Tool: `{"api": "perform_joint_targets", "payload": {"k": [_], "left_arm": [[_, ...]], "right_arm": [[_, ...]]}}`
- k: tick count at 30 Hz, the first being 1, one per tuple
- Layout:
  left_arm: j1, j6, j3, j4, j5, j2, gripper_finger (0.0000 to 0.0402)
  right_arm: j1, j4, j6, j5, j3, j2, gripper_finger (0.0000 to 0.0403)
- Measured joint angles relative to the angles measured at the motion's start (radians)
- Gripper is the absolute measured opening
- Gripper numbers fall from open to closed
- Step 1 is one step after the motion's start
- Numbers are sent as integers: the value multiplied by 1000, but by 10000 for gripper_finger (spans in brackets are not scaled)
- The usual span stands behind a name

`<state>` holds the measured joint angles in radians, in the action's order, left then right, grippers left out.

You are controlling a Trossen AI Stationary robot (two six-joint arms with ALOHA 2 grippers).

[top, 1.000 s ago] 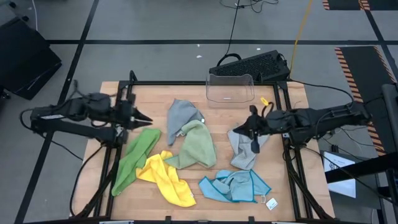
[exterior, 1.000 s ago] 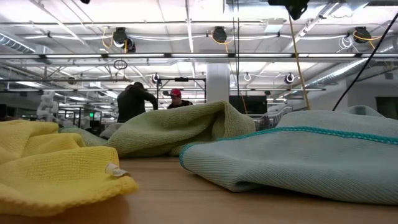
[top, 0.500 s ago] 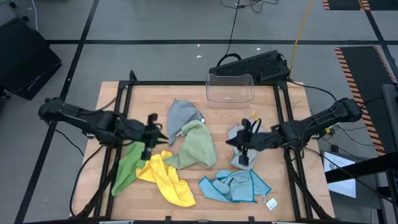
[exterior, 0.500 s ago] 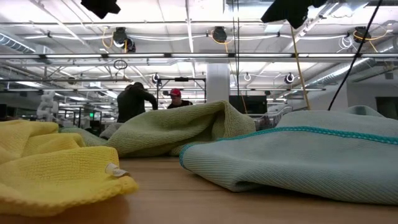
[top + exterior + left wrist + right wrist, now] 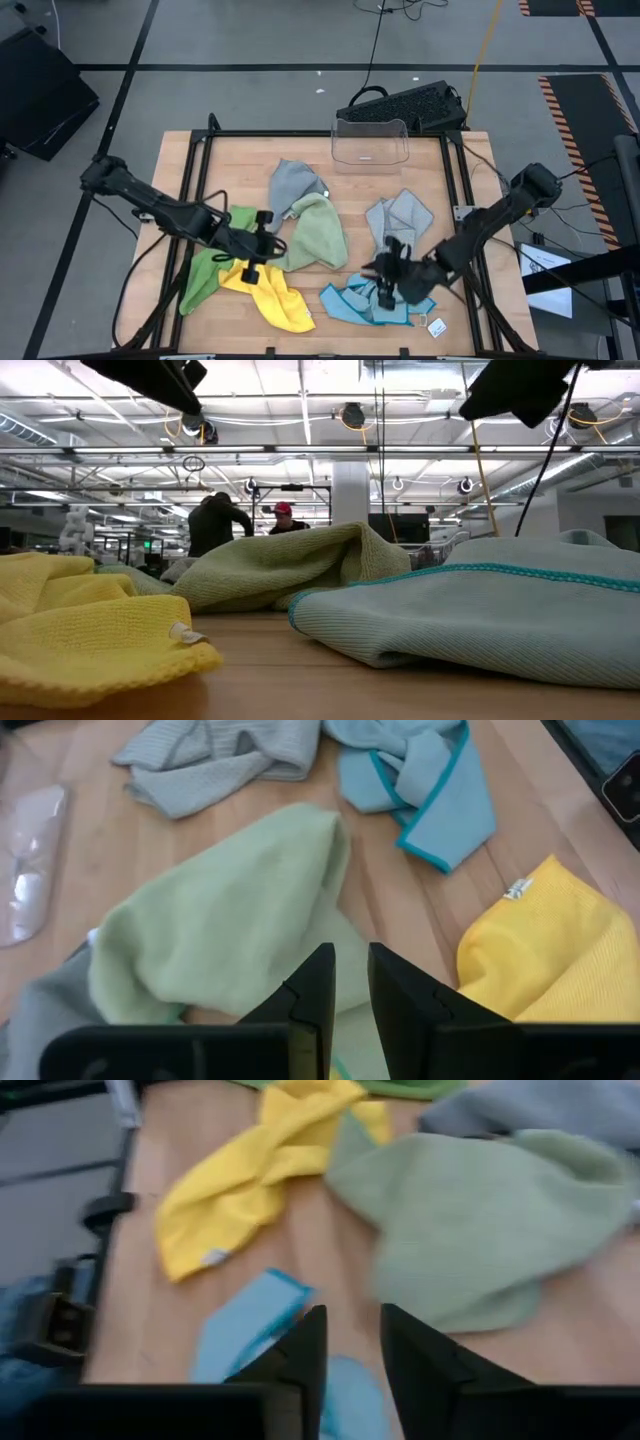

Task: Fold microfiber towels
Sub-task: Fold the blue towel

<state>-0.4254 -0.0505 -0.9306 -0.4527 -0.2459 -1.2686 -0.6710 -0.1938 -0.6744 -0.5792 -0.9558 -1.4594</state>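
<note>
1. Six soft, crumpled microfiber towels lie on the wooden bench (image 5: 230,160): a grey towel (image 5: 291,184) partly under the sage green towel (image 5: 318,233), a second grey towel (image 5: 398,218) to the right, the bright green towel (image 5: 208,262) beside the yellow towel (image 5: 268,288), and the teal-edged light blue towel (image 5: 372,298) at the front.
2. A clear plastic bin (image 5: 370,141) stands at the bench's back edge.
3. The left hand (image 5: 268,244) hovers well above the yellow and sage green towels, its fingers (image 5: 313,990) slightly apart and empty.
4. The right hand (image 5: 384,285) hangs over the light blue towel, fingers (image 5: 305,1348) parted, gripping nothing.
</note>
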Motion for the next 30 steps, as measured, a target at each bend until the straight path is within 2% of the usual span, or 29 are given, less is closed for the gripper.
{"api": "perform_joint_targets", "payload": {"k": [5, 10, 18, 27, 30], "left_arm": [[-22, 5, 0, 66, 1, -53, 67], [-36, 46, 0, 118, 2, -77, 67], [-64, -40, 0, 126, 0, -76, 67], [-150, -76, 0, 209, -18, -132, 67], [-164, -76, 0, 244, -18, -158, 67]], "right_arm": [[-78, 189, -2, -65, 0, -126, 129], [-122, 295, -47, -120, 0, -228, 133], [-128, 288, -96, -153, 0, -301, 134], [-155, 288, -94, -85, -1, -301, 134], [-179, 225, -106, -44, -38, -301, 134]]}}
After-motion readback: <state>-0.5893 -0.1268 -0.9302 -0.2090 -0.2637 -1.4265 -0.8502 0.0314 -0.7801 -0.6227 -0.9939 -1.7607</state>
